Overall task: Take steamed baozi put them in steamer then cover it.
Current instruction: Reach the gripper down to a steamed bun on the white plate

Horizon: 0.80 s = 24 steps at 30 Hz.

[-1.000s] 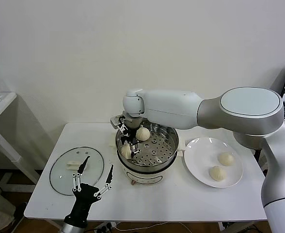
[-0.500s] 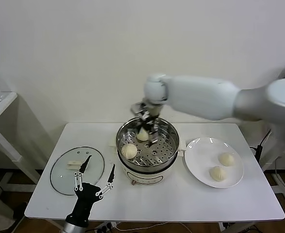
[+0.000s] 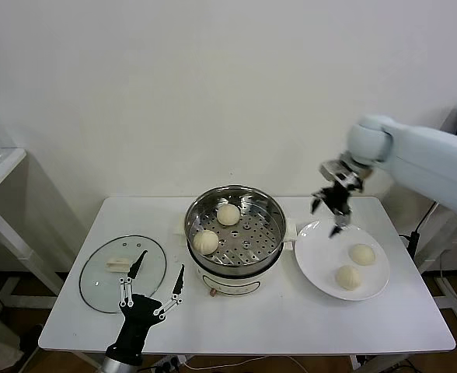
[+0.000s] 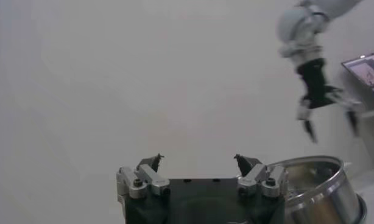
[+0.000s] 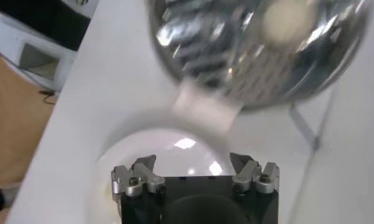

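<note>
Baozi [image 3: 228,214]: two now sit in the steamer [image 3: 269,208], two wait on the plate [image 3: 315,268]. Your right gripper [image 3: 333,203] has swung over there, jaws wide and empty; left gripper [image 3: 152,281] idles wide by the lid [image 3: 96,284].

The right arm reaches in from the right side, its wrist bent downward, and the right claw [image 3: 331,211] hangs in the air with its fingers [image 3: 336,230] spread wide and nothing between them. The left claw [image 3: 150,281] sits low at the front left, pointing up and forward, fingers likewise spread and empty
</note>
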{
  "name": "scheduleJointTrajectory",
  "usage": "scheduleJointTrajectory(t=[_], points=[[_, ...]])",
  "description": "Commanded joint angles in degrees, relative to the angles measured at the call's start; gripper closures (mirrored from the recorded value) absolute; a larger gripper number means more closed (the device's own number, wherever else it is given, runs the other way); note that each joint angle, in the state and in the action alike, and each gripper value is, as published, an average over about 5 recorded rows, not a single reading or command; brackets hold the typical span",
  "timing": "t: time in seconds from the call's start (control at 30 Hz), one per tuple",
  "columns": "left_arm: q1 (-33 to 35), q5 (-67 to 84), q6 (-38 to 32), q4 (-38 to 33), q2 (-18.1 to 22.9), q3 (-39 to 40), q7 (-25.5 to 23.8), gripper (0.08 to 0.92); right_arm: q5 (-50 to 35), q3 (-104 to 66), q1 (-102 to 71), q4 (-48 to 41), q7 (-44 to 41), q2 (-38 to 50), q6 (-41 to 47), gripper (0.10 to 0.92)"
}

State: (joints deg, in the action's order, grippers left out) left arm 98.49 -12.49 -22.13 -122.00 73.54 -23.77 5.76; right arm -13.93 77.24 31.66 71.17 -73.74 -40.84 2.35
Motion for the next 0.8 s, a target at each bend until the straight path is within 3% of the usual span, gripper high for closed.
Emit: scheduleJointTrajectory(t=[0.03,0.8], points=[[0.3,-0.1,0.1,0.0,0.2,-0.2,0.0,0.177,6.2,-4.3,-13.2,-0.2,1.3,8.6,-1.7,0.203],[0.7,-1.2,-0.8,1.0,0.0,-0.7,0.1,0.177,11.1,-12.5,-23.1,-8.6,8.5,2.2,-0.6,0.204]])
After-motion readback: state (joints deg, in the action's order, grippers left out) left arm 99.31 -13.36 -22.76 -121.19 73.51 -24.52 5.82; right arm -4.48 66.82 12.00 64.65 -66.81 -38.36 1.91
